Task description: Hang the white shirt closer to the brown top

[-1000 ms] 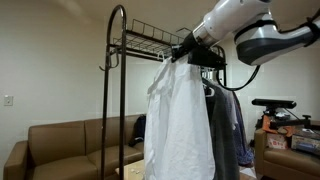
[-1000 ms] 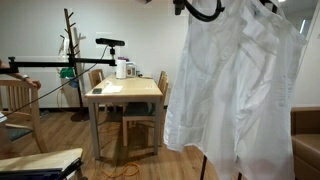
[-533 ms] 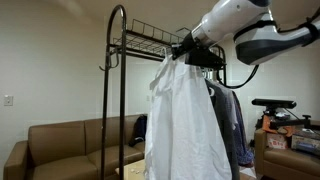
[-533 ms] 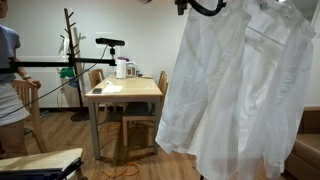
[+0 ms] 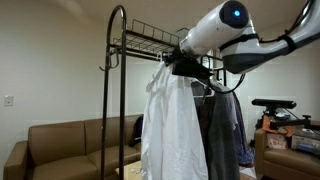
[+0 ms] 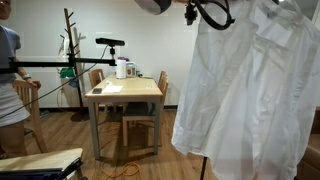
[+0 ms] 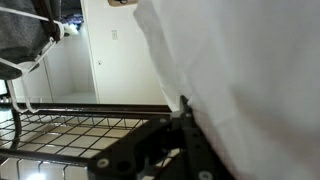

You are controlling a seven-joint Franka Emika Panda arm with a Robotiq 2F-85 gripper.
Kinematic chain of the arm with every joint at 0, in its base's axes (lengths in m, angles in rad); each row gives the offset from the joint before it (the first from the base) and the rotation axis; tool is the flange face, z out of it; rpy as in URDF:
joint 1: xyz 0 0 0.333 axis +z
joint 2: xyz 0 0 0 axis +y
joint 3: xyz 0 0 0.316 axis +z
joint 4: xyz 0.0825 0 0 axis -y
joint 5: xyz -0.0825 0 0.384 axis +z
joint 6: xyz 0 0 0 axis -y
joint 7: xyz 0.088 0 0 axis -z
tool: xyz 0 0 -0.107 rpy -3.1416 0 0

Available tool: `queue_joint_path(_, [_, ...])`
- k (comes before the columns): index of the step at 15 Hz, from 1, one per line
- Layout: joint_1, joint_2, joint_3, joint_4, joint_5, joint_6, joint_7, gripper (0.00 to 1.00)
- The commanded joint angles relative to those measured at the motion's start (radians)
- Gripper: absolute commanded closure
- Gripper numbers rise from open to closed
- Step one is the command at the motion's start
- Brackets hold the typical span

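Observation:
The white shirt (image 5: 172, 125) hangs long and loose from the black rack (image 5: 117, 80) and fills the right of an exterior view (image 6: 250, 100) and of the wrist view (image 7: 250, 70). My gripper (image 5: 178, 60) is at the shirt's top by the rack's rail, shut on the shirt's hanger; in the wrist view (image 7: 185, 112) the black fingers lie closed against the white cloth. A dark garment (image 5: 215, 125), likely the brown top, hangs just behind the shirt, next to a grey-blue one (image 5: 238, 130).
A brown sofa (image 5: 70, 145) stands behind the rack. A wooden table (image 6: 125, 95) with chairs, a coat stand (image 6: 70, 45) and a person (image 6: 8, 90) at the edge are further back. A wire shelf (image 7: 70, 135) tops the rack.
The arm has swung and the shirt's top has shifted a little along the rail, its cloth swaying. A person has come in at the frame's edge.

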State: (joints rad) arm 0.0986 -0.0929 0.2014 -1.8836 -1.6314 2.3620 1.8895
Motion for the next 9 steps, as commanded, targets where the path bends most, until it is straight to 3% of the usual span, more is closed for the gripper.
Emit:
queue_joint_path(1, [0.012, 0.090, -0.029, 0.115, -0.068, 0.040, -0.026, 0.91])
queue_joint_path(9, [0.018, 0.120, -0.046, 0.184, -0.112, 0.049, -0.042, 0.91])
